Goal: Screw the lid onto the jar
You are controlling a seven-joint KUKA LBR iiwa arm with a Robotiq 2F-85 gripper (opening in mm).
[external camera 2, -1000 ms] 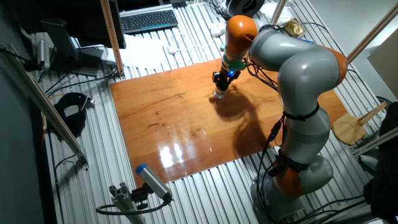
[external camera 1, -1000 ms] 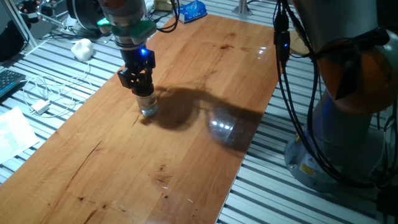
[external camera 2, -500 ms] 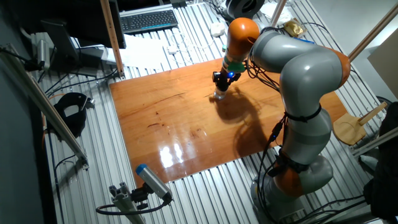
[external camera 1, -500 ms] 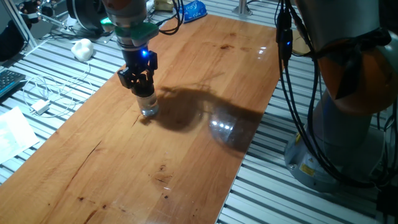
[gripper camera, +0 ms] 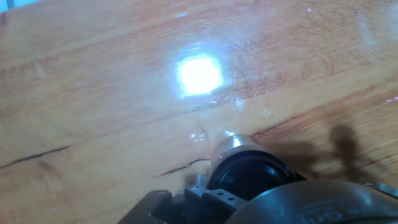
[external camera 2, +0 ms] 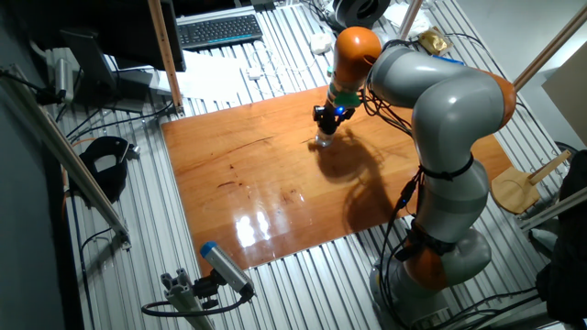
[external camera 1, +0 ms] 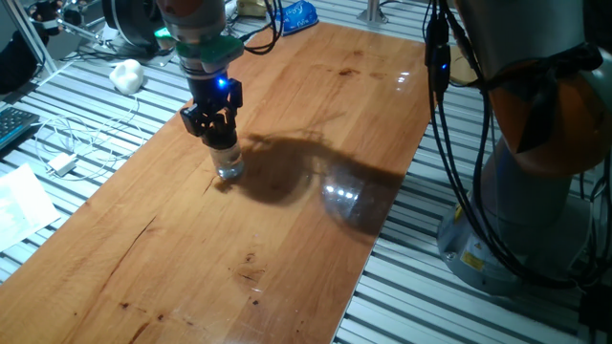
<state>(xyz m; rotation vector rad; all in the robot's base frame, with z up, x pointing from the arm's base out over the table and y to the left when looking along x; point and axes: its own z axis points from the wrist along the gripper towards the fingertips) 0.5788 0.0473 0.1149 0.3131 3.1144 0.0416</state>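
The clear glass jar [external camera 1: 228, 166] stands upright on the wooden table [external camera 1: 287, 220], at its left middle in one fixed view. It also shows in the other fixed view [external camera 2: 325, 140]. The black lid [external camera 1: 222, 138] sits on top of the jar. My gripper [external camera 1: 218, 132] points straight down and is shut on the lid. In the hand view the lid [gripper camera: 247, 176] fills the bottom centre, with the jar's glass edge [gripper camera: 227, 144] showing just beyond it. The fingers are mostly hidden there.
A white lumpy object [external camera 1: 125, 74] lies off the table at the back left, with white cables [external camera 1: 67, 143] and paper nearby. A blue packet [external camera 1: 296, 16] lies at the table's far end. The arm's base [external camera 1: 535, 182] and black cables stand to the right.
The hand has turned slightly about its vertical axis on the lid. The jar has not moved.
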